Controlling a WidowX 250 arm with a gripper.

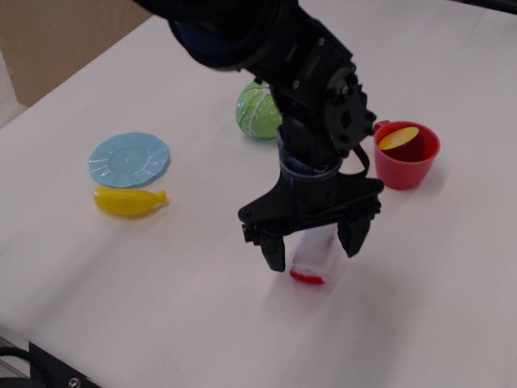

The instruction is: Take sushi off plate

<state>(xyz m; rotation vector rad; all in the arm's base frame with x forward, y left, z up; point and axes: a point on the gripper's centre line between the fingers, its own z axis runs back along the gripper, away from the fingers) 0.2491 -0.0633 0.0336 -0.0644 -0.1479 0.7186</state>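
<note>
A black robot gripper (313, 242) hangs over a white table (161, 307), its two fingers (273, 249) spread wide on either side of the sushi (313, 255), a white rice block with a red strip at its near end. The block lies on the tabletop between the fingers, tilted slightly, and neither finger appears to press against it. The light-blue plate (129, 158) with its ridged rim sits well apart at about 9 o'clock from the gripper, bare of any load. Just beside the plate, at its 6 o'clock, lies a yellow banana-like toy (128, 201). A green cabbage-like ball (257, 113) rests at 12 o'clock from the gripper, partly hidden behind the arm (275, 48). At roughly 2 o'clock stands a red cup (405, 158) with a yellow piece (399, 137) leaning inside it. The arm reaches in from the top of the frame, its wrist pointing straight down above the sushi. A beige wall (56, 40) shows past the table's far left edge.
</note>
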